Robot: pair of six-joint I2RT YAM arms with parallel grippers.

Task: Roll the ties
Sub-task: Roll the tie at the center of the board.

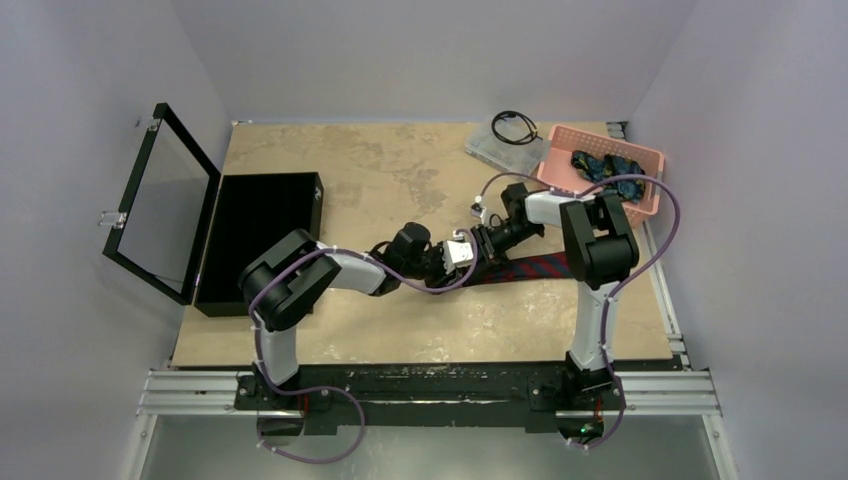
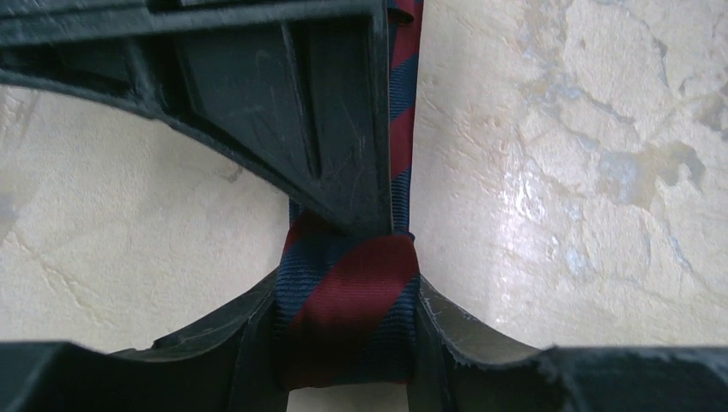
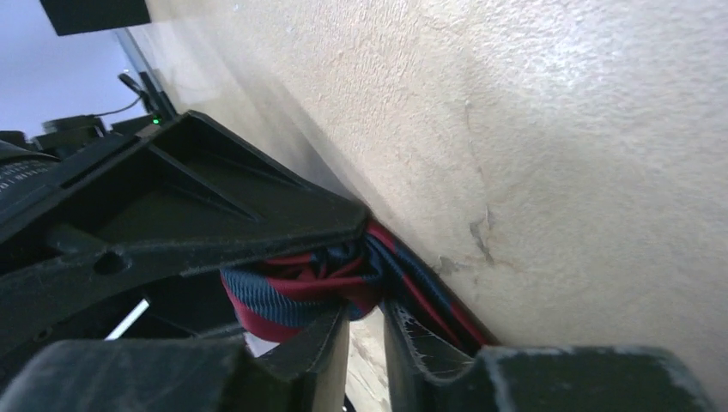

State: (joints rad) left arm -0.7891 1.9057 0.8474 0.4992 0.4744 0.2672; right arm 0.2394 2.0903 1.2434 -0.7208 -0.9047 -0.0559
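the maroon tie [image 1: 535,267] lies on the table [image 1: 350,170] on the arms' side of the pink basket [image 1: 603,135], its long axis left-right and its rolled end farthest from the basket. the left gripper [image 2: 348,326] clamps that roll. the right gripper [image 3: 365,343] has its jaws almost together on the tie.

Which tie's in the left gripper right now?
The maroon tie with navy stripes, its rolled end pinched between the left gripper fingers on the table. The dark blue-teal ties lie in the pink basket.
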